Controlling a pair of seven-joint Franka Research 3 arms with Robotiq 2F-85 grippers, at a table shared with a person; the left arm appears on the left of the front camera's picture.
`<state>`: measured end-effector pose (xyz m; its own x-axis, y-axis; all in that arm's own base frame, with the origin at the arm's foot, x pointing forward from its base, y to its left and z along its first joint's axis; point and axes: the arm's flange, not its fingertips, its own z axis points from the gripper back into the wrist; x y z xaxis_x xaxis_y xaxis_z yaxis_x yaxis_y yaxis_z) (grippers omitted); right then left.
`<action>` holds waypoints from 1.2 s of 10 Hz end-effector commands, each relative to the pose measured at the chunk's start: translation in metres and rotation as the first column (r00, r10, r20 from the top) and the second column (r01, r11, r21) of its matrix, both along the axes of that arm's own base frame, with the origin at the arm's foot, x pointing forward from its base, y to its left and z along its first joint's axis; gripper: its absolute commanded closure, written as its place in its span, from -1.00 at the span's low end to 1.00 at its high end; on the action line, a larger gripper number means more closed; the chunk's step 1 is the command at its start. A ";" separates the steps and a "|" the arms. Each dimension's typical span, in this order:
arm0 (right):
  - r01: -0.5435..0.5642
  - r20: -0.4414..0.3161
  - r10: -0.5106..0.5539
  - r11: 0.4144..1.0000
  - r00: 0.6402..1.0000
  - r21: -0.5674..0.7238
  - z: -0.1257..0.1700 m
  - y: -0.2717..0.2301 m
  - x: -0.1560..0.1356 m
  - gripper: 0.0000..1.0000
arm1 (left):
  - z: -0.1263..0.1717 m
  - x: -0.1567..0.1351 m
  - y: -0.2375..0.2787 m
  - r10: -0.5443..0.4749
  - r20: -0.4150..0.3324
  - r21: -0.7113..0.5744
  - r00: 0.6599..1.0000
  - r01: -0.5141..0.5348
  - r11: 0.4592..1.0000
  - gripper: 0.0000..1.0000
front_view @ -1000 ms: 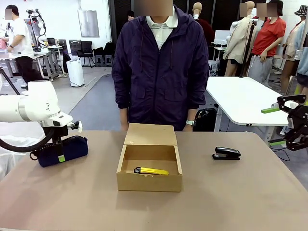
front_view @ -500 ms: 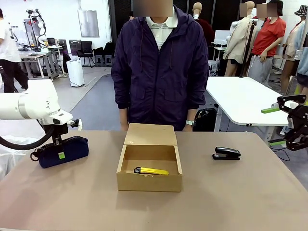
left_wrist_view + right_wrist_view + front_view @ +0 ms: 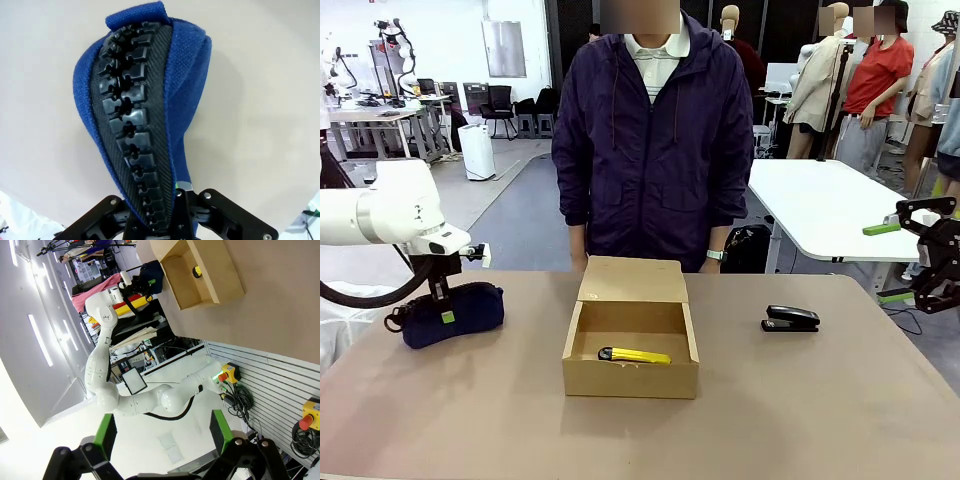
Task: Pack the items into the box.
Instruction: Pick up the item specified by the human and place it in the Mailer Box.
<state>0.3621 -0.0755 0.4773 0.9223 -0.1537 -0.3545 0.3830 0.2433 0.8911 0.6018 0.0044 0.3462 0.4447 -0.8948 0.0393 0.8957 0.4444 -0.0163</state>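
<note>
Front view: shallow brown cardboard box (image 3: 630, 380) at mid-table, flat-walled and square-cornered, flap lid tipped back toward the person (image 3: 650, 150) at the far edge. Inside, by the near wall, slim yellow utility knife (image 3: 635, 355) with black ends, lying flat; rest of the box floor bare. Broad open stretches of matte tan table (image 3: 820, 410) on both sides of the box and along the near edge. Glossy black stapler (image 3: 790, 318) well right of the box, apart from everything.

Close to the left table edge, soft navy pouch (image 3: 475, 305), rounded and sagging, well apart from the box, pinched from above by the left gripper (image 3: 445, 312), jaws drawn narrow onto the fabric. Resting on the table or just clear of it: cannot tell.

Left wrist view: coarse blue weave and chunky black zip teeth down the pouch (image 3: 140, 100), near end squeezed between the jaws.

Right gripper (image 3: 887, 262) beyond the right table edge, raised, green-padded jaws spread wide, nothing between; same wide spread in right wrist view (image 3: 162, 435).
</note>
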 end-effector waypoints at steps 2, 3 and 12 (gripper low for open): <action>-0.007 -0.005 0.007 1.000 1.000 -0.003 0.004 -0.001 0.001 -1.00 | 0.092 -0.025 0.005 0.128 -0.014 0.030 0.992 -0.128 0.991 1.00; -0.007 -0.005 0.007 1.000 1.000 -0.003 0.004 -0.001 0.001 -1.00 | 0.144 -0.042 0.008 0.126 0.001 -0.025 0.992 -0.126 0.992 1.00; -0.007 -0.005 0.007 1.000 1.000 -0.003 0.004 -0.001 0.001 -1.00 | 0.254 -0.102 0.019 0.106 0.067 -0.130 0.992 -0.096 0.987 1.00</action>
